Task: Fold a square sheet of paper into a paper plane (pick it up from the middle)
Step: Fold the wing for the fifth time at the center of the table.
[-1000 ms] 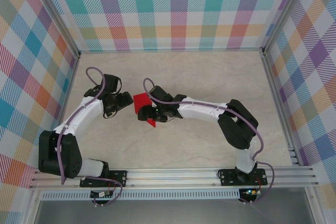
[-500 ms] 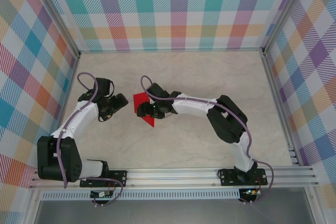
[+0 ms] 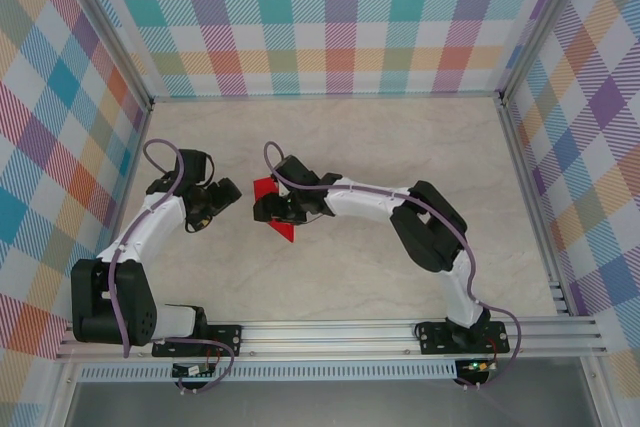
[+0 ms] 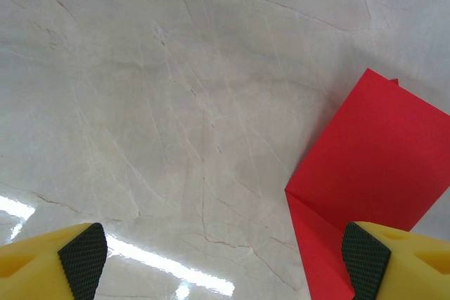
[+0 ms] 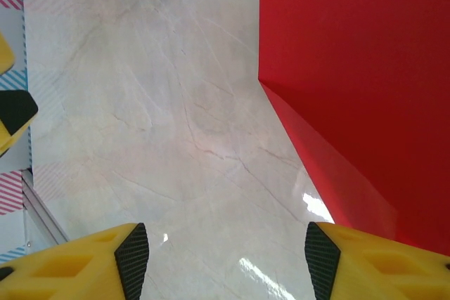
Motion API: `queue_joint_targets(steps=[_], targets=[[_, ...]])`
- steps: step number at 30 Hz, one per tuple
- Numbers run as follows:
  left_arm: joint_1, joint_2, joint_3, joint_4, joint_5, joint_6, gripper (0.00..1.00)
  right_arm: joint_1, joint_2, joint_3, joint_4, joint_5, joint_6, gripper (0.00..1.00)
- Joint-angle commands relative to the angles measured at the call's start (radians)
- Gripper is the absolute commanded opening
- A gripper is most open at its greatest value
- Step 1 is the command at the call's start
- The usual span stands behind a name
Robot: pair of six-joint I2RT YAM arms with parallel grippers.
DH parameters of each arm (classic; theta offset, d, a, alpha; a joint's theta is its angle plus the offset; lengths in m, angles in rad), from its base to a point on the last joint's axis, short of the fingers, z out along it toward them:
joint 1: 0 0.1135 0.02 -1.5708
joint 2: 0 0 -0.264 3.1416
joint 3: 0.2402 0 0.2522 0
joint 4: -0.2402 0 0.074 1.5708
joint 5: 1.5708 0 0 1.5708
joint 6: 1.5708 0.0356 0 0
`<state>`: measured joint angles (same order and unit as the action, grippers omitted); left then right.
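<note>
L pincer is wide open w/ nothing in it, just bare worktop btwn its pads. The square sheet of paper, red & partly folded w/ a creased flap, lies just beside one pad, its edge running up to that pad. R pincer is parted too & grips nothing: worktop shows btwn its fingers, w/ the sheet ahead & to one side and a folded flap reaching down behind one finger. From above, the sheet sits partly under R pincer's tip, L pincer near but apart.
</note>
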<state>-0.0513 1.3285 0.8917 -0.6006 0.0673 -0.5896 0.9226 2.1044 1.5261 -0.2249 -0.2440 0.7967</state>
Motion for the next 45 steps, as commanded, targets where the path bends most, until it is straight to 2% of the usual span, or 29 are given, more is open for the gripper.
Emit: queue_joint_targets(steps=[1,7,13,21,27,31,35,38,45], targets=[[0.014,-0.003,-0.012,0.004,0.01,-0.016,0.89,-0.01,0.05,0.026,-0.015,0.022,0.016,0.62],[0.016,0.0,-0.019,0.009,0.028,-0.009,0.89,-0.031,0.071,0.023,-0.059,0.063,0.014,0.62],[0.016,0.009,-0.016,0.023,0.081,0.019,0.9,-0.05,0.053,-0.023,-0.122,0.03,-0.052,0.61],[0.003,0.037,-0.031,0.091,0.25,0.062,0.89,-0.103,-0.096,-0.255,-0.162,-0.061,-0.237,0.58],[-0.093,0.058,-0.051,0.214,0.418,0.049,0.84,-0.153,-0.252,-0.417,-0.144,-0.126,-0.368,0.56],[-0.188,0.084,-0.05,0.302,0.44,-0.002,0.81,-0.156,-0.34,-0.445,-0.073,-0.113,-0.29,0.56],[-0.249,0.103,-0.05,0.354,0.345,-0.087,0.8,-0.155,-0.379,-0.467,-0.008,-0.019,-0.123,0.55],[-0.263,0.107,-0.07,0.376,0.298,-0.154,0.81,-0.154,-0.39,-0.501,0.063,0.005,-0.041,0.54],[-0.29,0.123,-0.082,0.393,0.305,-0.177,0.83,-0.154,-0.347,-0.485,0.079,0.027,0.006,0.54]])
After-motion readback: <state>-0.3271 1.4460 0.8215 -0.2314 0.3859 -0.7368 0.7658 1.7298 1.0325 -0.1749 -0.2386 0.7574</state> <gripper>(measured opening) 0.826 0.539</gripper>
